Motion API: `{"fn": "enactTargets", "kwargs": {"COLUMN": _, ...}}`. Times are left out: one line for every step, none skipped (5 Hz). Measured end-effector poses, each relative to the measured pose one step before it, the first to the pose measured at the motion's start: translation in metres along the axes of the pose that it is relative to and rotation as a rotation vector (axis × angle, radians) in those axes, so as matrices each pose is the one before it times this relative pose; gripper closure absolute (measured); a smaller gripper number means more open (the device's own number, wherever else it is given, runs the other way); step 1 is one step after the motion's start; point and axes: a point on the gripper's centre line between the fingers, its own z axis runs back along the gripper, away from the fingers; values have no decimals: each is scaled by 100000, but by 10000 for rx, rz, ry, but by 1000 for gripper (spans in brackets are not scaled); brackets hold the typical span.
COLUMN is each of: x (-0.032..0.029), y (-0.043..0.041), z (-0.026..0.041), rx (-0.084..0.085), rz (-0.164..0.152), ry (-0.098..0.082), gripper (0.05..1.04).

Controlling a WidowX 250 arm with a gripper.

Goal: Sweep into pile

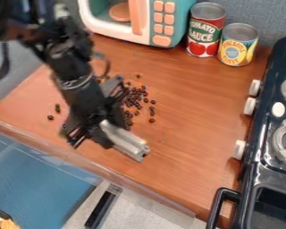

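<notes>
**Dozens of dark beads (135,99) in a loose scatter beside a black claw (100,127)**

Nearest, at lower left: smooth blue surface (32,174), then a speckled pale surface (145,201) with a long black handle (102,209). Likely landing place for anything pushed over the near edge of the counter (187,156), should a stroke run too long towards the camera.

Next, hanging over the wood: the claw, all angular black plates and joints, with a straight, squared silvery bar (124,139) slanting down to the right. Cannot tell wide from narrow, nor held tool from part of the hardware. If a held tool, possible twisting or slipping under a sideways push.

Just past the claw, partly behind it: main scatter of beads, small, round, dark brown to black, probably hard and quick to roll. Overshoot likely from too fast a sweep, with fresh strays as a result. Off to the left, across the black arm (77,76): a few stray beads (50,117), easily missed on a short pass. Underneath, warm reddish-brown wood grain, flat and apparently slick, with little to stop rolling.

To the right, glossy dark stove (253,179) with stubby white knobs (239,150); possible bump from a wide swing.

Farthest: ribbed-rim red can (205,29), shorter yellow can (237,44), and rounded teal-and-white toy microwave (184,18) with peach buttons.
</notes>
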Motion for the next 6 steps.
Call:
{"fn": "enactTargets", "kwargs": {"x": 1226, "y": 792, "z": -668, "rx": -99, "rz": 798, "ry": -140, "gripper": 708}}
{"fn": "enactTargets", "kwargs": {"x": 956, "y": 311, "z": -513, "rx": 133, "rz": 407, "ry": -156, "gripper": 708}}
{"fn": "enactTargets", "kwargs": {"x": 1146, "y": 155, "z": -186, "rx": -31, "rz": 229, "ry": -290, "gripper": 708}}
{"fn": "enactTargets", "kwargs": {"x": 926, "y": 282, "z": 68, "rx": 68, "rz": 76, "ry": -369, "gripper": 708}}
{"fn": "enactTargets", "kwargs": {"x": 845, "y": 570, "z": -158, "rx": 182, "rz": 67, "ry": -584, "gripper": 708}}
{"fn": "enactTargets", "kwargs": {"x": 543, "y": 403, "z": -98, "rx": 192, "rz": -60, "ry": -458, "gripper": 708}}
